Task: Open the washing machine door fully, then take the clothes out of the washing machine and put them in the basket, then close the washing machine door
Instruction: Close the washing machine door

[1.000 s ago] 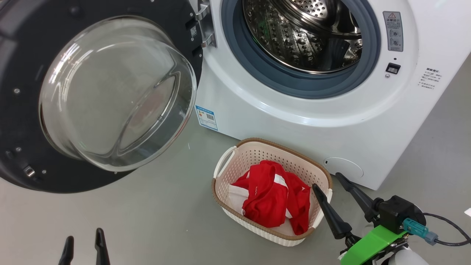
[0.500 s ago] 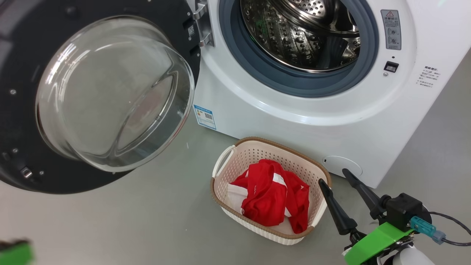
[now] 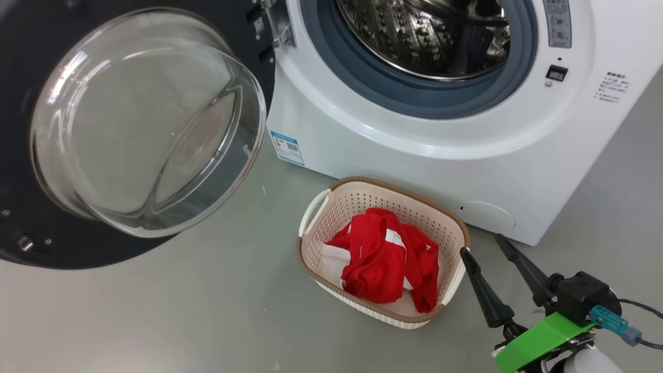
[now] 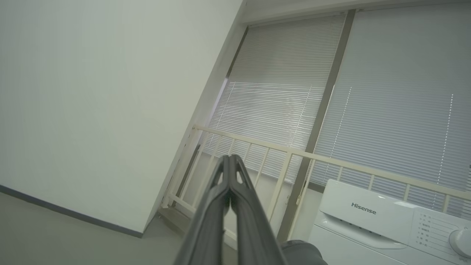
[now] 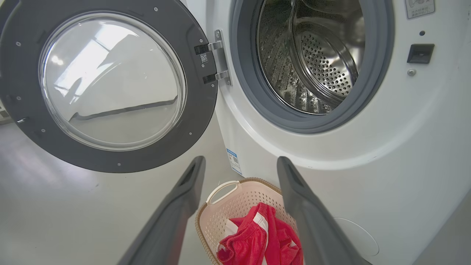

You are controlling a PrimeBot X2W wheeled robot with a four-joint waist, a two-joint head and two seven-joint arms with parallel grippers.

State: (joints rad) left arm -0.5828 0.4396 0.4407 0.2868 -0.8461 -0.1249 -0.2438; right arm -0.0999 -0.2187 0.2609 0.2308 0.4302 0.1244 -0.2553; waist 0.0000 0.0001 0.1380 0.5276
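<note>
Two containers to note. First, a small cream-white perforated plastic basket [image 3: 357,207] with a brown woven-look rim and looped side handles, set on the smooth grey floor [image 3: 207,311] just in front of the big white boxy front-loading washing machine [image 3: 414,171]. Holds the bright red fabric clothes [image 3: 378,259], crumpled in a soft heap with white panels showing, lying wholly inside the rim. Second, the shiny steel drum [image 3: 414,36] — perforated wall, raised ribs, ringed by a thick grey rubber seal [image 3: 362,88]. Small blue sticker [image 3: 286,147] on the white front, low and left of the opening.

Swung wide to the left in the head view, on a metal hinge: the large round washing machine door [image 3: 140,124], a broad glossy black rim around a bulging clear glass bowl with reflections across the glass.

Right gripper [image 3: 480,243] near the basket's right end, long dark tapered fingers spread wide, gripping nothing — bright green bracket [image 3: 538,339] behind them. Left gripper [image 4: 230,158] aimed up toward a pale plain wall [image 4: 92,92] and slatted blinds [image 4: 287,92], fingers pressed together tip to tip, nothing between them.
</note>
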